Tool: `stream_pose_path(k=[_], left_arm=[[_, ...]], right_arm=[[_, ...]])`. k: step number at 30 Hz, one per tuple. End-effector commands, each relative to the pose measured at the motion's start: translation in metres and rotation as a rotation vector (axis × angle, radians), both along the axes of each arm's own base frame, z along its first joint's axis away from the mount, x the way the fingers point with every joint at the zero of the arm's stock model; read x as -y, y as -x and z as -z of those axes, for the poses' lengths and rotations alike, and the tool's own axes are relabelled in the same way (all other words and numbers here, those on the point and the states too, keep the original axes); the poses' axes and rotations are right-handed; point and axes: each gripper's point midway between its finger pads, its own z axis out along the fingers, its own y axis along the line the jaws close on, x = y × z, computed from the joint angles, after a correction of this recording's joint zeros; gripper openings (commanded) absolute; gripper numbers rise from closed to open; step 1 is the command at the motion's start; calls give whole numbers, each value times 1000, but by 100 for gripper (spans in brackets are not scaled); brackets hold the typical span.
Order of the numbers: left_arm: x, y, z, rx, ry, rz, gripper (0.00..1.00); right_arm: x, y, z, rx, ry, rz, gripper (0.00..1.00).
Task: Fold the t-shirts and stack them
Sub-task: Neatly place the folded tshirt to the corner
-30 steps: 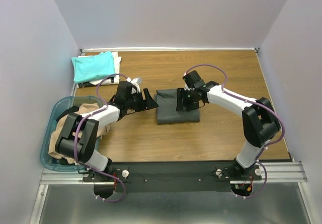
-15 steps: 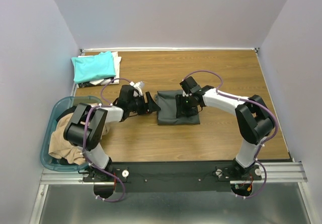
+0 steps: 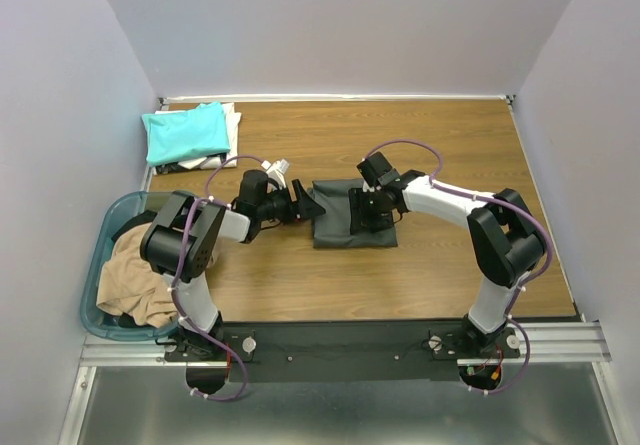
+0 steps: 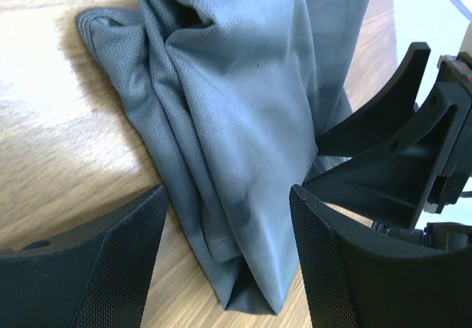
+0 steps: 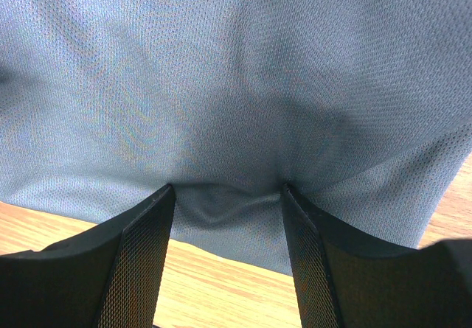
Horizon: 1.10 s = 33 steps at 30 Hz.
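The dark grey t-shirt (image 3: 335, 229) lies folded into a compact block at the centre of the bench (image 3: 440, 145). The left arm (image 3: 225, 225) reaches in from 9 o'clock, and its jaws stand wide at the shirt's 9 o'clock edge. In the left wrist view a folded corner of the grey cloth lies on the wood between the two textured fingers (image 4: 110, 269); neither pad closes on it. The right arm (image 3: 440, 197) comes in from 3 o'clock, and its jaws are set down on top of the same shirt. In the right wrist view they are parted, the fingertips (image 5: 140, 262) are against the fabric near its hem, and a shallow pucker of cloth runs between them. The cloth is not pinched.

At 10 o'clock, in the far left corner of the bench, the teal t-shirt (image 3: 185, 132) lies folded on the white t-shirt (image 3: 233, 121), whose edge shows on the teal one's 3 o'clock side. At 8 o'clock, off the bench's left edge, the tan t-shirt (image 3: 135, 283) lies crumpled in a blue-green basket (image 3: 112, 215), spilling over its right rim.
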Motion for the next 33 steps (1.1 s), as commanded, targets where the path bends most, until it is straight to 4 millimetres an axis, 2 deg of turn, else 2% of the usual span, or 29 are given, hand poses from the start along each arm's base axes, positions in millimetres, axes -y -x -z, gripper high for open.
stream_pose_path(k=[1,11,17,20,21,22,23,24,27,28,30,31,33], left_arm=[[-8,18,43,-124,-49,-12,76],[-5,23,57,-161,-50,-15,75],[2,28,61,-183,-48,-1,68],[3,29,63,-192,-50,-5,58],[3,28,63,-193,-50,-8,52],[3,28,64,-195,-52,-10,39],[2,28,65,-198,-56,-13,31],[3,25,63,-189,-60,-13,18],[1,20,65,-184,-101,-14,3],[0,17,65,-185,-117,-14,0],[-7,16,72,-216,-189,-27,0],[-7,3,65,-196,-214,-36,0],[-19,-11,63,-181,-348,-39,0]], right_arm=[[12,10,21,-27,65,10,67],[11,13,22,-33,62,3,66],[10,13,23,-34,63,-2,67],[11,14,23,-34,63,-2,67],[10,14,22,-31,61,-3,66],[11,15,23,-34,65,-3,66],[10,14,23,-32,62,-4,67],[11,14,23,-31,65,-2,67],[12,14,20,-23,64,-1,67],[13,14,20,-22,67,1,67],[13,13,17,-12,64,4,66],[14,14,16,-10,67,5,66],[14,14,10,3,59,8,66]])
